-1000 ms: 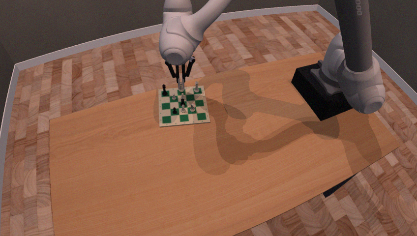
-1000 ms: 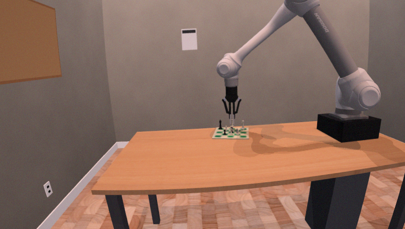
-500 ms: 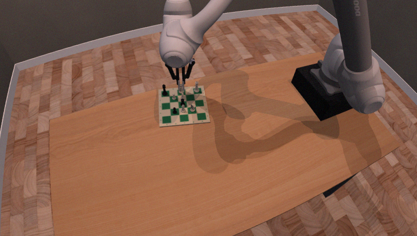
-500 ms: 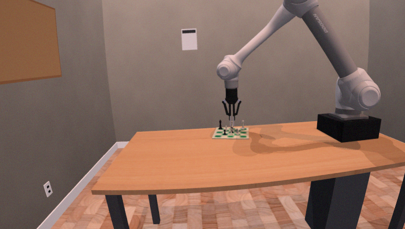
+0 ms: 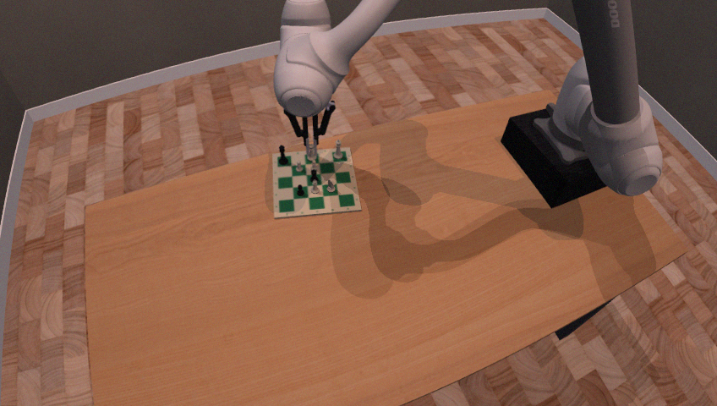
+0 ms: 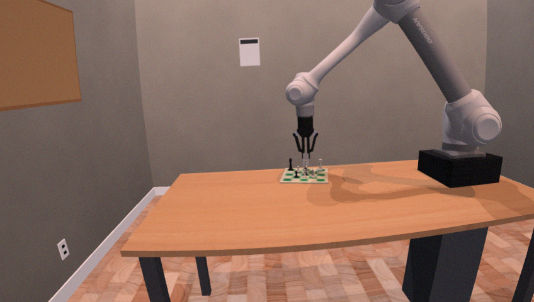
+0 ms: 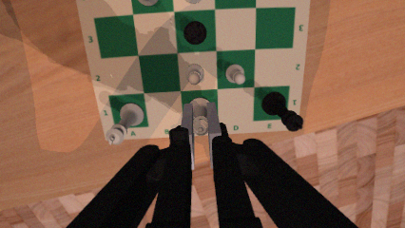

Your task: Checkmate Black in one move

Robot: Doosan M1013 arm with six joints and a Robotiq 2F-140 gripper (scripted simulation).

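The small green and cream chessboard (image 5: pixel 318 184) lies on the far side of the table; it also shows in the exterior view (image 6: pixel 304 175). My gripper (image 7: pixel 200 116) points straight down at the board's far edge and is shut on a small white piece (image 7: pixel 200 124). In the wrist view the piece's base sits over the green square C1. I cannot tell whether it touches the board. A tall white piece (image 7: pixel 128 114) stands on A1 and a tall black piece (image 7: pixel 276 104) on E1. White pieces stand on C2 (image 7: pixel 195 73) and D2 (image 7: pixel 235 73). A black piece (image 7: pixel 195 32) is on C3.
More black and white pieces (image 5: pixel 300 189) stand on the board's nearer ranks. The arm's black base block (image 5: pixel 550 161) sits at the table's right side. The table's far edge runs just behind the board.
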